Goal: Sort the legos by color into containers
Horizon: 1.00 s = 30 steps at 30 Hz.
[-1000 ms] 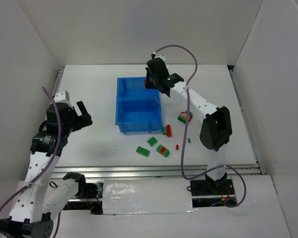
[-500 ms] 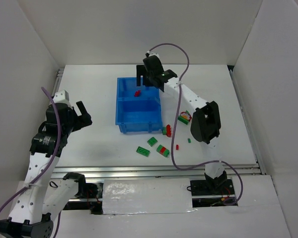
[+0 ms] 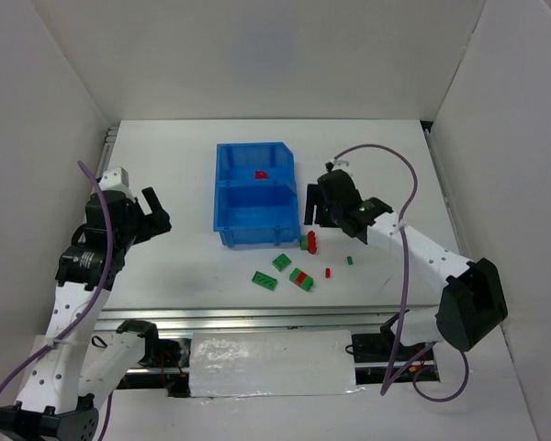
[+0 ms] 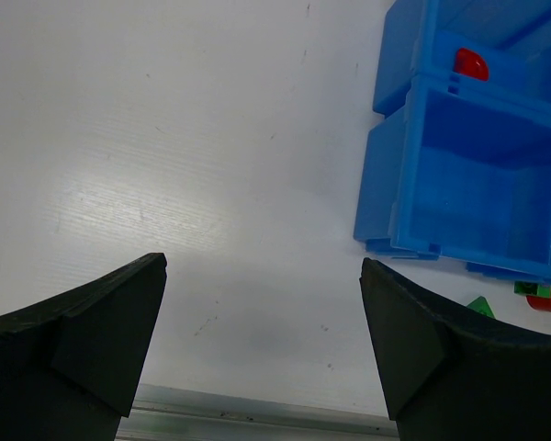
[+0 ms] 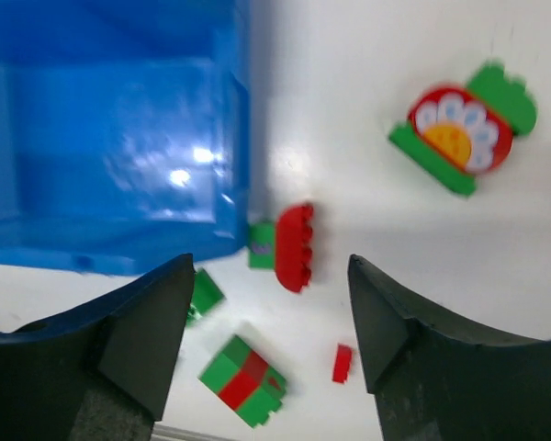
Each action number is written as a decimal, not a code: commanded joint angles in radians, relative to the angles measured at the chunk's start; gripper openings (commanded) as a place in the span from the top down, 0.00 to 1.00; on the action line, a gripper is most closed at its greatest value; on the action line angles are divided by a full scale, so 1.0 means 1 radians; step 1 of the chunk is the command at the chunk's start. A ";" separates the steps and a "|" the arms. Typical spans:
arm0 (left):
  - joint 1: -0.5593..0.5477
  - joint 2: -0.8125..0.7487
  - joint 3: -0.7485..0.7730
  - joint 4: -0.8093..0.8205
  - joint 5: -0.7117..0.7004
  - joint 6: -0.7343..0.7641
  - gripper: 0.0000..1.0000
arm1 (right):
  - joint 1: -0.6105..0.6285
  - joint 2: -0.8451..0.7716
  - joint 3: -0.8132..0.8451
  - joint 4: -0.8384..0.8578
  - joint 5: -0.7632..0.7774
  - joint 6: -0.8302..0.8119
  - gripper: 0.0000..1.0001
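The blue bin [image 3: 222, 198] holds one red lego [image 3: 262, 174] in its far container; the near container [image 4: 468, 197] looks bare. More legos lie by the bin's near right corner: a long red brick [image 5: 294, 246] beside a small green one [image 5: 262, 244], a red-green block [image 5: 243, 381], a tiny red piece [image 5: 342, 362] and green bricks [image 3: 264, 279]. My right gripper [image 5: 271, 312] hovers open above these, holding nothing. My left gripper [image 4: 264, 303] stands wide open over bare table left of the bin.
A round red, white and yellow flower piece on green bricks [image 5: 464, 133] lies to the right of the bin. A tiny green piece [image 3: 350, 260] sits near the right arm. A metal rail [image 3: 257, 317] runs along the table's near edge.
My right gripper opened over the far container and left a red lego in it. It then swung back toward the loose legos right of the bin. The left arm has not moved.
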 commanded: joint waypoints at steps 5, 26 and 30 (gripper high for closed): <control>0.000 -0.017 -0.001 0.032 0.006 0.003 0.00 | -0.004 0.022 -0.129 0.072 -0.029 0.049 0.21; 0.000 0.027 -0.001 0.039 0.043 0.015 0.00 | -0.001 0.172 -0.211 0.213 -0.170 0.012 0.32; 0.000 0.033 0.002 0.039 0.049 0.017 0.00 | 0.010 0.214 -0.186 0.201 -0.169 -0.003 0.30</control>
